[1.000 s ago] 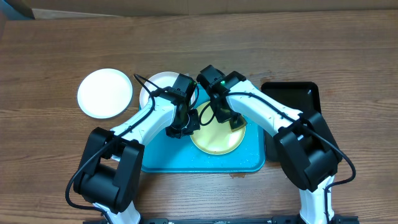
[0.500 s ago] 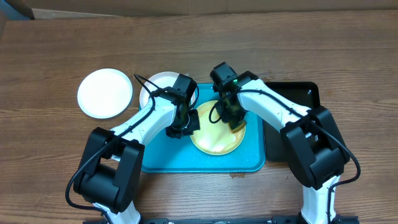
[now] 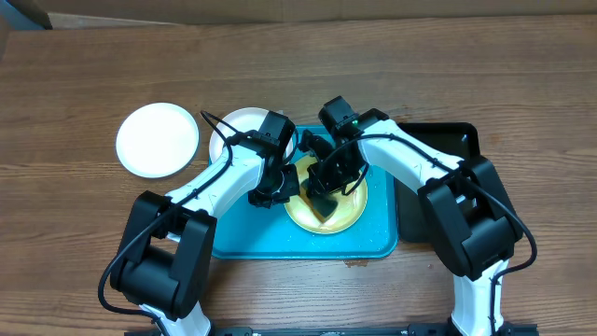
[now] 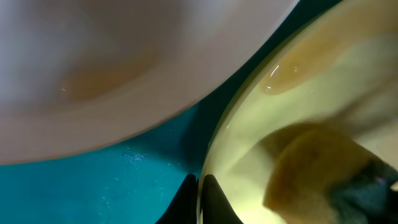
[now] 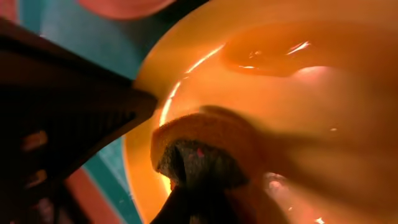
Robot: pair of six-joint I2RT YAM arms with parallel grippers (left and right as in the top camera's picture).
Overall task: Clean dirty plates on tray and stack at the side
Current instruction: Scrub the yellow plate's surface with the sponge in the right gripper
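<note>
The left tool [image 3: 283, 192] pinches the left rim of the yellow plate [image 3: 353, 208] on the tray [image 3: 242, 238]. The right tool [image 3: 323, 205], clamped on a sponge [image 5: 205, 142], presses the plate's middle.

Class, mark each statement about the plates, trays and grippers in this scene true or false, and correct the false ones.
1. The pale yellow plate lies on the blue tray. True.
2. The far-left white plate rests on the black tray. False: it lies on the table, left of the blue tray; the black tray sits on the opposite side.
3. The right gripper holds a sponge against the pale yellow plate. True.
4. The left gripper hovers over the white plate. False: its jaws grip the pale yellow plate's left rim.
</note>
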